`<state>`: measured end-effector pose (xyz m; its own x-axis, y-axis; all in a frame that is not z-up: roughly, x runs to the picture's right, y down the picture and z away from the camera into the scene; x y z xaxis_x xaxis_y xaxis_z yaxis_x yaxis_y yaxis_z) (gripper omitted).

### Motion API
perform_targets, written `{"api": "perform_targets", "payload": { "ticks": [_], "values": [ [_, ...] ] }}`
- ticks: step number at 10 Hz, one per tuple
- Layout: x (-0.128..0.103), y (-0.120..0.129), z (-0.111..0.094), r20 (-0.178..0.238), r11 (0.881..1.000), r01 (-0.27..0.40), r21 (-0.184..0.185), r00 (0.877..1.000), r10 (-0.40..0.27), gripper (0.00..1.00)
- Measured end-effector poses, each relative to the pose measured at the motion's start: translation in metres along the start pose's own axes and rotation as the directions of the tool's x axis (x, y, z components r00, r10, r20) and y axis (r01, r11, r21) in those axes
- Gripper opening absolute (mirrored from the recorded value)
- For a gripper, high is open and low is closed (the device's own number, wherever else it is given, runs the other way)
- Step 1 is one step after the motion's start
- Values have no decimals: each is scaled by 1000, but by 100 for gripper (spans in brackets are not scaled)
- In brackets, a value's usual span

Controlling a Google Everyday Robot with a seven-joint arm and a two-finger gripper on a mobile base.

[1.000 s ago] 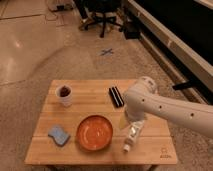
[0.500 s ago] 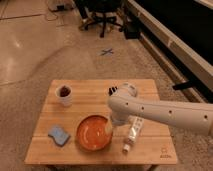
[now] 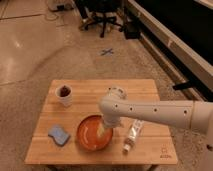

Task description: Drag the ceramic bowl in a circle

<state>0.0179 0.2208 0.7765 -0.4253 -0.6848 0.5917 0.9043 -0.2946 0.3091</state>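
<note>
The ceramic bowl [image 3: 90, 134], wide and shallow with a glossy orange-red inside, sits on the wooden table [image 3: 150, 95] near its front edge, left of centre. My white arm [image 3: 155, 112] comes in from the right. Its gripper [image 3: 106, 129] points down into the right part of the bowl, at or just inside the rim. The wrist hides the bowl's upper right edge.
A small white cup [image 3: 64, 95] with dark contents stands at the back left. A blue sponge [image 3: 58, 135] lies left of the bowl. A white bottle [image 3: 132, 136] lies on its side just right of the bowl. An office chair stands on the floor beyond the table.
The arm has swung left, carrying the gripper from beside the white bottle to over the bowl's right side. It now covers the dark object at the table's back. The bowl has not visibly moved.
</note>
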Motion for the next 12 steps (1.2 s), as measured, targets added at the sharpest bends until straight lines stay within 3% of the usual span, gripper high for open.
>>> {"api": "perform_targets", "payload": {
  "ticks": [3, 5, 7, 12],
  "values": [
    [-4, 10, 20, 24, 1000, 8, -24, 1000, -8, 46],
    [-2, 19, 21, 28, 999, 2, -45, 1000, -1, 24],
    [4, 24, 15, 22, 998, -6, -57, 1000, 7, 8],
    [47, -5, 0, 4, 999, -7, -50, 1000, 7, 5]
  ]
}}
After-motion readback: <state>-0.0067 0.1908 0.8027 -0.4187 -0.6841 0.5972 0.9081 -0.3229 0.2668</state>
